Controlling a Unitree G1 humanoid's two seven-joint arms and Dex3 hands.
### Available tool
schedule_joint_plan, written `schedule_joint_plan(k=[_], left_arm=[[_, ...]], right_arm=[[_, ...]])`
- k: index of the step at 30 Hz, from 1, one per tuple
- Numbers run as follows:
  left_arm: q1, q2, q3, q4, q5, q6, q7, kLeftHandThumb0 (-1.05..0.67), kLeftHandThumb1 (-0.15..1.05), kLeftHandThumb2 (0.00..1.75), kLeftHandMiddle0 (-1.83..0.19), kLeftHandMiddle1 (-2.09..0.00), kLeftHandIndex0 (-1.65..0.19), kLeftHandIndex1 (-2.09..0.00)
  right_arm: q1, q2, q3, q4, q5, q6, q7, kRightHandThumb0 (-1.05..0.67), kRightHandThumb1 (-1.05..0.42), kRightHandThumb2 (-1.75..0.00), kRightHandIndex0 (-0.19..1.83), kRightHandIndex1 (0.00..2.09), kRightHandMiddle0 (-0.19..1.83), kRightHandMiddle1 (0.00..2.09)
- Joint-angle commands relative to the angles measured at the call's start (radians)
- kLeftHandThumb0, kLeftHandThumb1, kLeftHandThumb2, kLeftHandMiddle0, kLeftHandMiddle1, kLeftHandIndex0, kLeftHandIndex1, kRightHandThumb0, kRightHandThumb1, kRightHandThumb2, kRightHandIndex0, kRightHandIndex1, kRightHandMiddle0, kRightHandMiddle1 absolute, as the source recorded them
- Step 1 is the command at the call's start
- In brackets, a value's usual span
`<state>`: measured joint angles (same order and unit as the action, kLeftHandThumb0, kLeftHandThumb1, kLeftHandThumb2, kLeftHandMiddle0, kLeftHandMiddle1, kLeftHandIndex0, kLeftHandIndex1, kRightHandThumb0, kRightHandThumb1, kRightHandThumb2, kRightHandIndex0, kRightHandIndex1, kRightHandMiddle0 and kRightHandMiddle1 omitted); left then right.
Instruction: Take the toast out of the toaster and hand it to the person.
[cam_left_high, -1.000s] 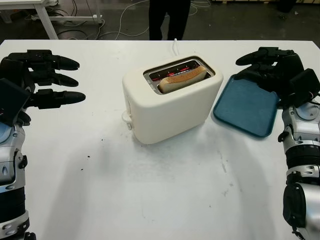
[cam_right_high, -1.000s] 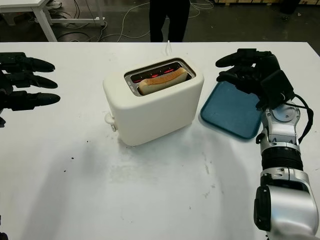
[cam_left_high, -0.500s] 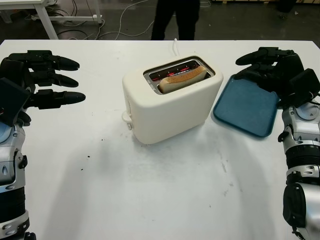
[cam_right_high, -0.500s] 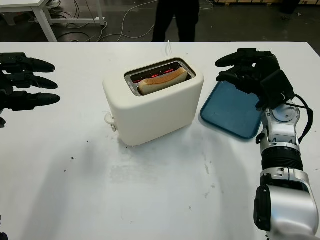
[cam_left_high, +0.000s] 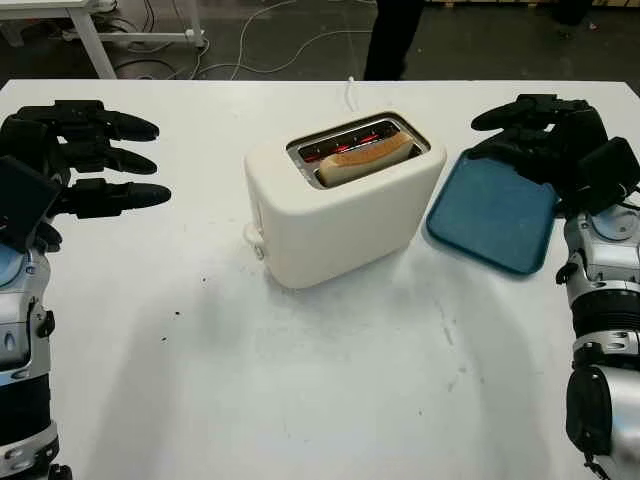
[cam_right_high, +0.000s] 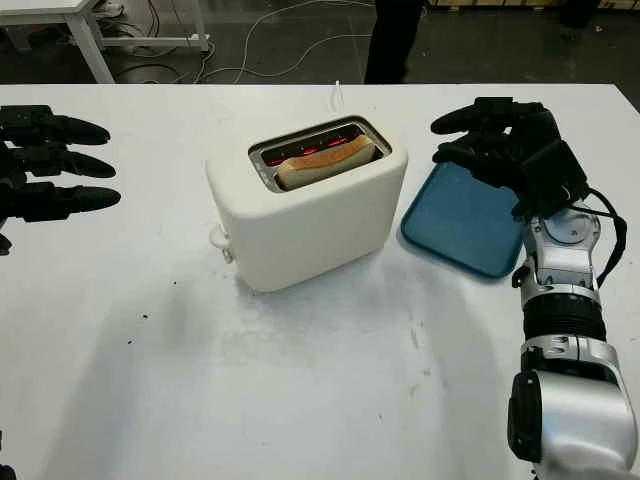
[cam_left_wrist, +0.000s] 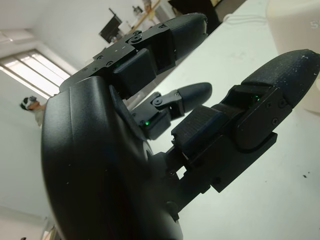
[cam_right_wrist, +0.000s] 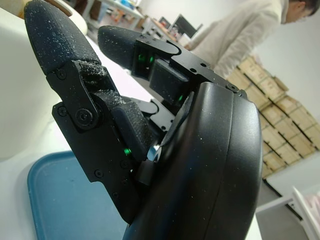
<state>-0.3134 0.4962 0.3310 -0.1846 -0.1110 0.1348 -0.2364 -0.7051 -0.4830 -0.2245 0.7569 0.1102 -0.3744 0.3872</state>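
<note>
Left hand waits open at the frame's left edge, well apart from the toaster at centre. Toast sits in the slot, long axis running lower left to upper right. Right hand, open over the blue tray, looks nearer.

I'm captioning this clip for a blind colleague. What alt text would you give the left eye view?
A cream toaster stands mid-table with a slice of toast in its slot. The robot's left hand is open at the table's left, and its right hand is open above a blue tray at the right. A person's legs show beyond the white table.
</note>
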Motion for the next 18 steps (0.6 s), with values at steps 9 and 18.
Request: schedule_joint_plan(k=[9,18], left_arm=[[0.005,0.006,0.003,-0.006,-0.001,-0.007,0.001,-0.99,0.34,0.0,-1.18,-0.47,-1.13,-0.36],[0.006,0.006,0.003,-0.01,0.004,-0.004,0.006,-1.02,0.35,0.0,-1.18,-0.47,-1.13,-0.36]], right_arm=[[-0.005,-0.001,0.001,-0.004,0.006,0.001,-0.002,-1.05,-0.79,0.0,1.1,0.69,1.16,0.42],[-0.004,0.0,-0.002,-0.002,0.01,0.001,0.0,-1.05,-0.79,0.0,1.09,0.7,1.15,0.42]])
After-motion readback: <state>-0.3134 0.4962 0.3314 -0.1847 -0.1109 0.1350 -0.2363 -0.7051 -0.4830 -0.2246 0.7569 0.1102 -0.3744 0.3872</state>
